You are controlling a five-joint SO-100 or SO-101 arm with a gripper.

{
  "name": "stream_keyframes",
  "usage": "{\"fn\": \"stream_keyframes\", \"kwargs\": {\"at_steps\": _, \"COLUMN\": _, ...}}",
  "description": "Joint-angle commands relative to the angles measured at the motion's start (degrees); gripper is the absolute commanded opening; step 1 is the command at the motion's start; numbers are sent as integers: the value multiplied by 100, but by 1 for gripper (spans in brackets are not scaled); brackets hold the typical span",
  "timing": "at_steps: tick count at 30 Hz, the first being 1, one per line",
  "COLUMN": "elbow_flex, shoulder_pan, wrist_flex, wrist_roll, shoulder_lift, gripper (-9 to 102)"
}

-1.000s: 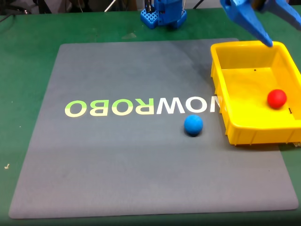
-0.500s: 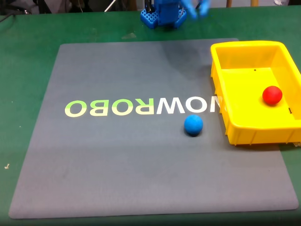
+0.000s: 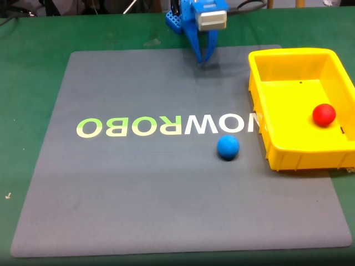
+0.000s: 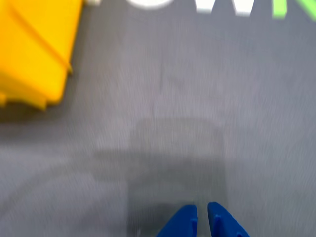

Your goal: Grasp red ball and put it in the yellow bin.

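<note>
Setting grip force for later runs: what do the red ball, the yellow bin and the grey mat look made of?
Red ball: matte, no glints, probably foam or soft rubber. Yellow bin: glossy moulded plastic, with smooth walls and a rim. Grey mat: dull, flat sheet with printed letters, likely rubber or fabric-topped; the pictures cannot settle which.

Even, fairly bright overhead light fills the fixed view, and colours read clean and saturated. Shadows are soft: a faint smudge on the grey mat [image 3: 166, 183] beneath the arm at upper centre, and small dark patches under the blue ball [image 3: 228, 147] and the red ball [image 3: 324, 114]. The yellow bin [image 3: 265, 138] shows mild sheen on its walls but no harsh glare. The wrist view is smeared with blur throughout; the bin's edges at upper left and the white lettering [image 4: 227, 5] along the top are soft, and a broad grey shadow sits at lower centre.
</note>
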Motion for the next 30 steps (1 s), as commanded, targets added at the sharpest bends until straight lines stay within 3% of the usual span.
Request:
{"fn": "stream_keyframes", "kwargs": {"at_steps": 1, "elbow_flex": 281, "shoulder_pan": 141, "wrist_flex": 176, "wrist_roll": 62, "shoulder_lift": 79, "gripper": 0}}
{"fn": "stream_keyframes", "kwargs": {"at_steps": 12, "elbow_flex": 352, "shoulder_pan": 220, "wrist_flex": 1072, "wrist_roll": 114, "shoulder_lift": 88, "gripper": 0}}
{"fn": "stream_keyframes", "kwargs": {"at_steps": 30, "elbow_flex": 352, "shoulder_pan": 229, "wrist_flex": 1072, "wrist_roll": 237, "shoulder_lift": 88, "gripper": 0}}
